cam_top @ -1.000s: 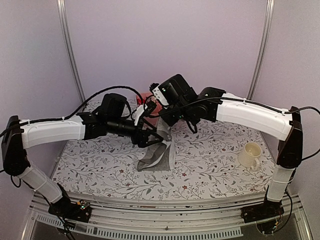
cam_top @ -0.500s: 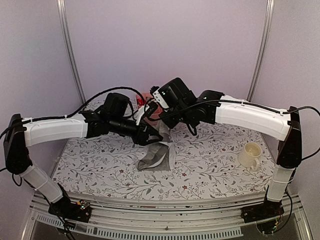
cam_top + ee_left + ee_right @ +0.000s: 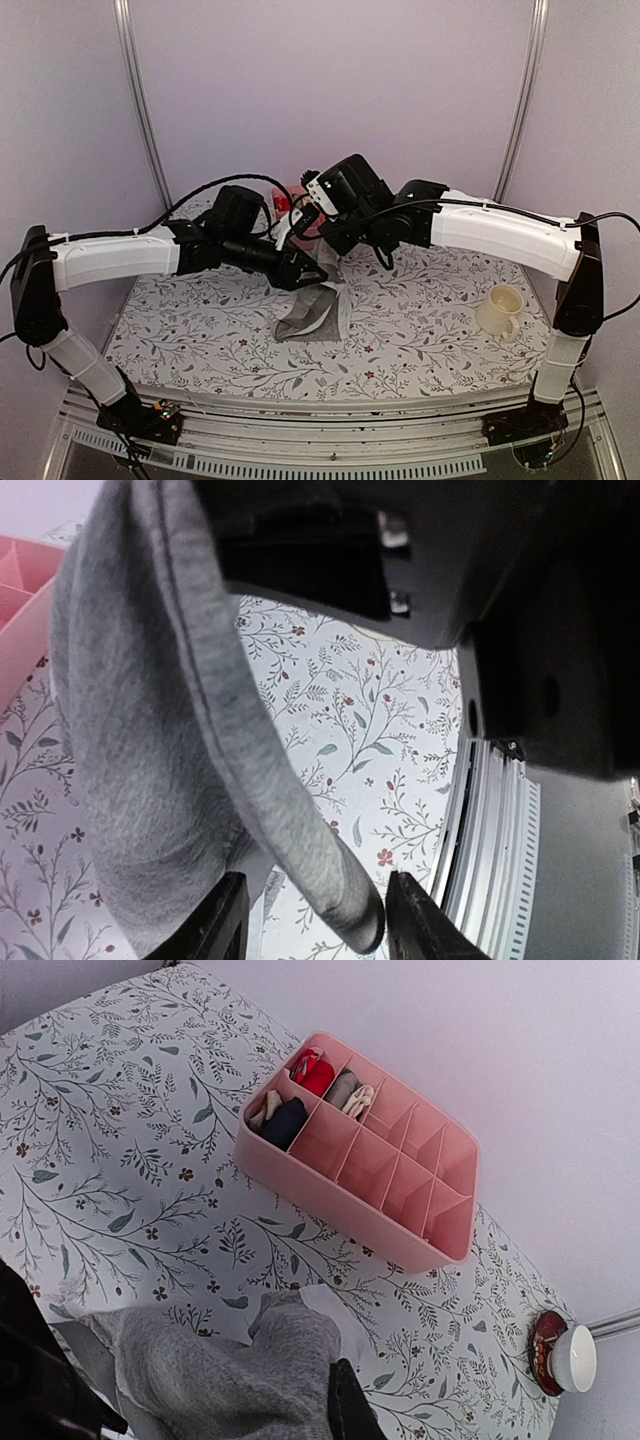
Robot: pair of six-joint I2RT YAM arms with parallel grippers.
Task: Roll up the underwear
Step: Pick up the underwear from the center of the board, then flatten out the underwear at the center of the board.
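Observation:
One grey underwear (image 3: 312,310) hangs from my right gripper (image 3: 328,262), its lower end resting crumpled on the table. In the right wrist view the underwear (image 3: 230,1380) bunches at the bottom against a dark fingertip (image 3: 350,1410), and my right gripper (image 3: 335,1422) is shut on it; a pale edge (image 3: 335,1310) shows beside the grey. My left gripper (image 3: 303,273) sits just left of the hanging cloth. In the left wrist view a folded hem of the underwear (image 3: 250,770) droops between the two dark fingers (image 3: 225,925), with my left gripper (image 3: 318,928) open and table showing in the gap.
A pink divided tray (image 3: 330,1195) holding several rolled garments stands at the back of the table, mostly hidden behind the arms in the top view. A cream mug (image 3: 500,310) sits at the right. A small white cup (image 3: 572,1357) lies beyond the tray.
My left gripper has narrowed around the hanging hem and shifted slightly right, toward the right gripper. The right gripper keeps its hold on the cloth.

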